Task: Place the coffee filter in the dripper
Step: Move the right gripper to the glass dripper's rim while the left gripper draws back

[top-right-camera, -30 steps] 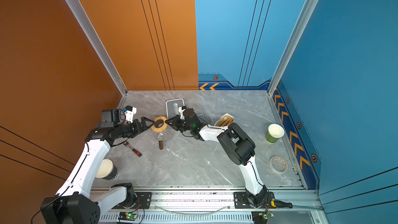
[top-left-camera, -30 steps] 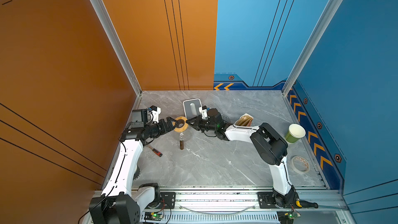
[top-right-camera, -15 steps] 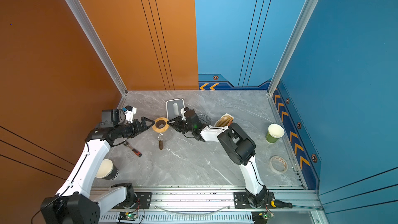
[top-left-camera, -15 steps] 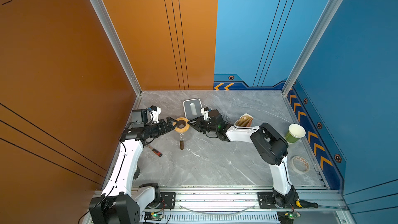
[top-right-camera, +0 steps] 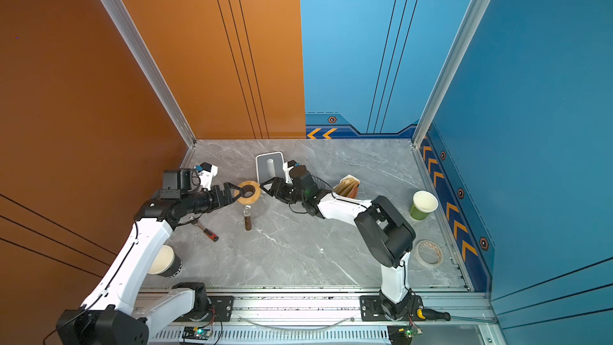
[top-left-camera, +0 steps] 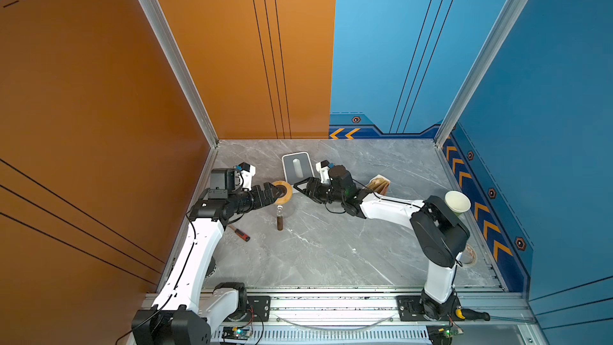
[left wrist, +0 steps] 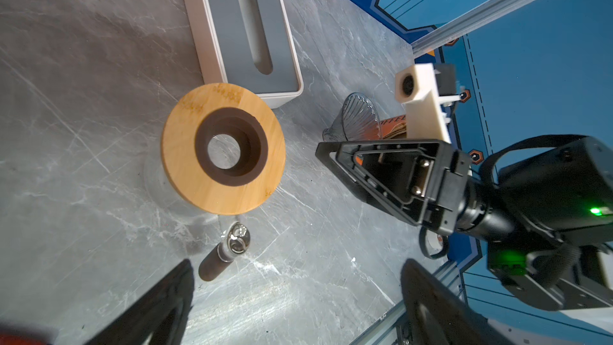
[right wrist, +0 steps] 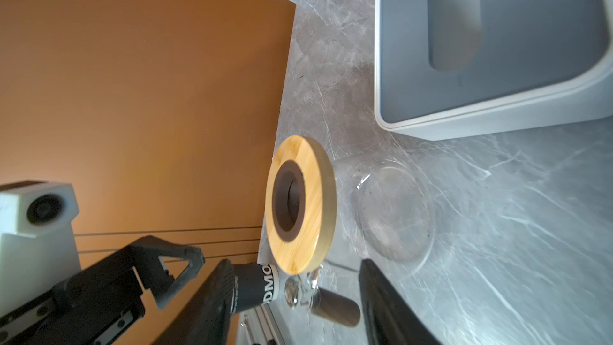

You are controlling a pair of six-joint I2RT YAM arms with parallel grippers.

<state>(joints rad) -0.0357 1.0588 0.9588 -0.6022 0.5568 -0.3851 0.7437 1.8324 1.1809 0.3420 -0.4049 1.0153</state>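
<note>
The dripper (left wrist: 360,116), a dark see-through ribbed cone, lies on its side behind my right gripper in the left wrist view. Tan-brown coffee filters (top-left-camera: 380,185) stand bunched in an orange packet just past it. My right gripper (top-left-camera: 299,188) is open and empty, close to the right of a wooden ring (top-left-camera: 283,190) that rests on a clear glass server. My left gripper (top-left-camera: 271,190) is wide open at the ring's left edge, holding nothing. In the right wrist view the server's brown handle (right wrist: 335,306) shows between that gripper's fingers (right wrist: 391,306), untouched.
A grey-topped white box (top-left-camera: 297,167) stands behind the ring. A red-handled screwdriver (top-left-camera: 240,233) lies by the left arm. A green paper cup (top-right-camera: 423,205) and a tape roll (top-right-camera: 429,253) are at the right, a dark paper cup (top-right-camera: 166,262) at the front left.
My right gripper's jaws have opened and left the wooden ring on the server. The left arm has moved slightly to the right.
</note>
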